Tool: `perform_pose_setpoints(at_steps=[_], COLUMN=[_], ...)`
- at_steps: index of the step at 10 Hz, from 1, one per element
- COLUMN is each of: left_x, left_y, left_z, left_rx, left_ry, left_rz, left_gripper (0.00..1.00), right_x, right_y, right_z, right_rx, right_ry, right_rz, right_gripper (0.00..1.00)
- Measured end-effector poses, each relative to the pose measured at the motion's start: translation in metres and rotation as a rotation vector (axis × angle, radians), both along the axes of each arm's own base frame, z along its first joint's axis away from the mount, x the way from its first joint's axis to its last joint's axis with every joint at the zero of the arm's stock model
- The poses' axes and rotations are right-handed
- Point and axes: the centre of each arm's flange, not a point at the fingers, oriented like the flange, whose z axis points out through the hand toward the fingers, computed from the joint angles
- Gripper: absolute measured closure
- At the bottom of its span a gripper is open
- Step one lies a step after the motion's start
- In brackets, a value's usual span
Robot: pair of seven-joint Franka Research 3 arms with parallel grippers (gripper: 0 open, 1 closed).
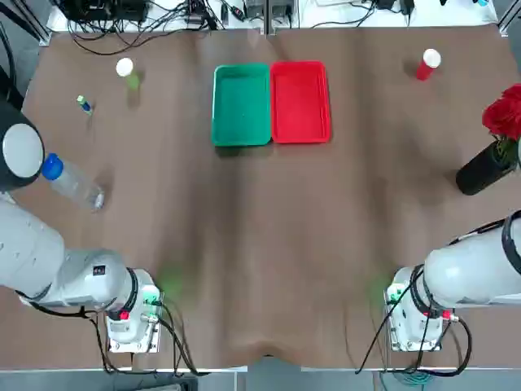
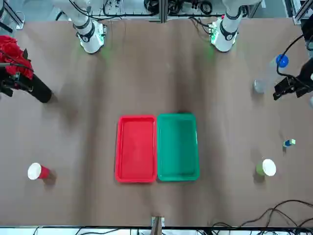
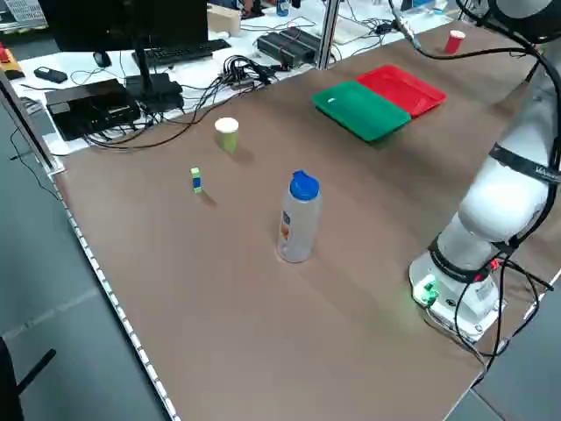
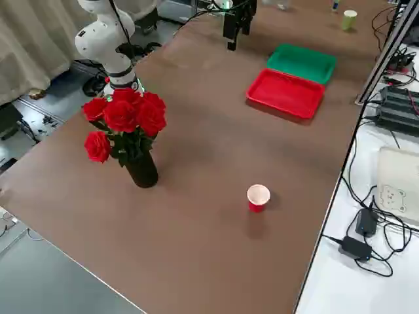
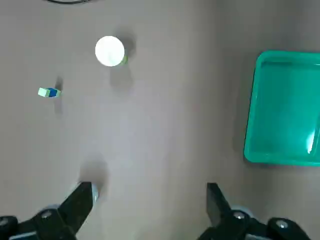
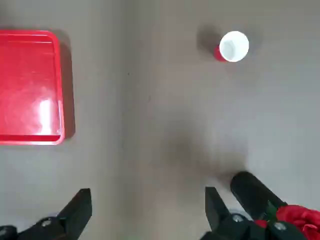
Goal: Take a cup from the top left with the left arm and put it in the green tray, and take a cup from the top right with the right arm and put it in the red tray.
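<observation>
The pale yellow-green cup (image 1: 126, 70) stands upright at the table's far left, also seen in the left wrist view (image 5: 110, 51). At the far right stands the red cup (image 1: 427, 63), likewise upright (image 6: 232, 47). Side by side at the far middle lie the green tray (image 1: 242, 104) and the red tray (image 1: 299, 102), both with nothing in them. My left gripper (image 5: 148, 192) hangs open high over the table, well short of the yellow-green cup. My right gripper (image 6: 147, 196) is also open and high, between the red tray and the vase, far from the red cup.
A clear bottle with a blue cap (image 1: 73, 181) stands on the left side, a small green-and-blue block (image 1: 84, 103) beyond it. A dark vase of red roses (image 1: 496, 147) stands at the right edge. Cables (image 1: 146, 24) run behind the far edge.
</observation>
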Motion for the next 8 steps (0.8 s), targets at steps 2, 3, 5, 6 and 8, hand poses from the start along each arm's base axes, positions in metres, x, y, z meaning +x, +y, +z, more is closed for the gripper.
perform_pose_setpoints(at_steps=[2, 3, 5, 6, 8], left_x=[0.0, 0.001, 0.014, 0.027, 0.051], left_y=[0.002, 0.007, 0.014, 0.016, 0.027], left_z=[-0.001, -0.003, -0.028, -0.045, -0.08], left_rx=[0.0, 0.001, 0.008, 0.02, 0.031], left_ry=[0.001, 0.005, 0.035, 0.03, 0.021], left_rz=[0.002, 0.006, 0.013, 0.013, 0.026], left_gripper=[0.0, 0.0, 0.0, 0.0, 0.0], right_x=[0.0, 0.0, 0.0, 0.0, 0.001], right_y=[0.0, 0.0, 0.0, 0.0, 0.0], right_z=[0.0, 0.0, 0.0, 0.0, -0.001], right_rx=[0.0, 0.0, 0.0, 0.0, 0.0], right_ry=[0.0, 0.0, 0.0, 0.0, -0.006], right_rz=[0.0, 0.0, 0.001, 0.001, 0.0], right_gripper=[0.0, 0.0, 0.0, 0.0, 0.0])
